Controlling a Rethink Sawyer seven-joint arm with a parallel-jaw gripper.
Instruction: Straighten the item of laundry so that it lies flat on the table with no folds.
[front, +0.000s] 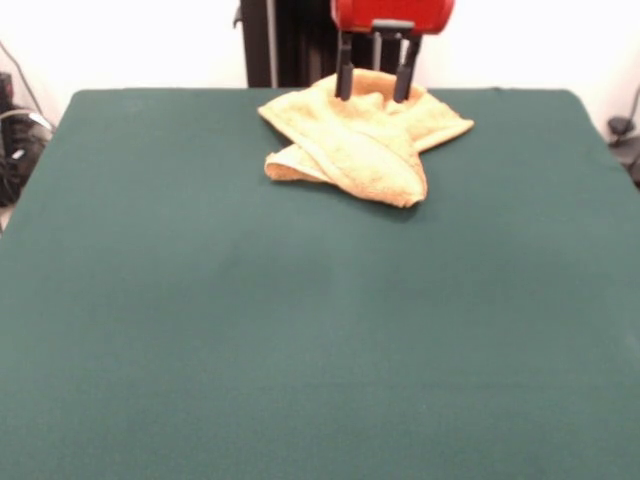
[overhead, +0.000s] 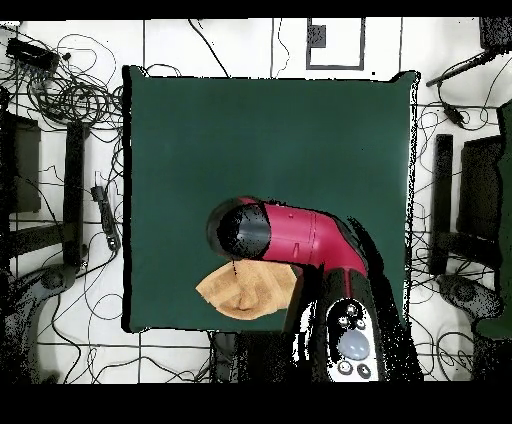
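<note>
The item of laundry (front: 358, 140) is a yellow-orange terry towel, crumpled and folded over itself near the far edge of the green table (front: 300, 330). My gripper (front: 375, 92) hangs over the towel's far part, open, its two dark fingers (front: 344, 75) spread apart with tips well above the cloth; nothing is held between them. In the overhead view the towel (overhead: 245, 293) shows near the table's bottom edge (overhead: 270, 120), partly hidden under the red arm, and the gripper itself is hidden there.
The red and black arm (overhead: 290, 235) reaches over the table's lower middle in the overhead view. Cables and stands (overhead: 70, 100) lie on the floor round the table. A black pedestal column (front: 290, 40) stands behind the towel.
</note>
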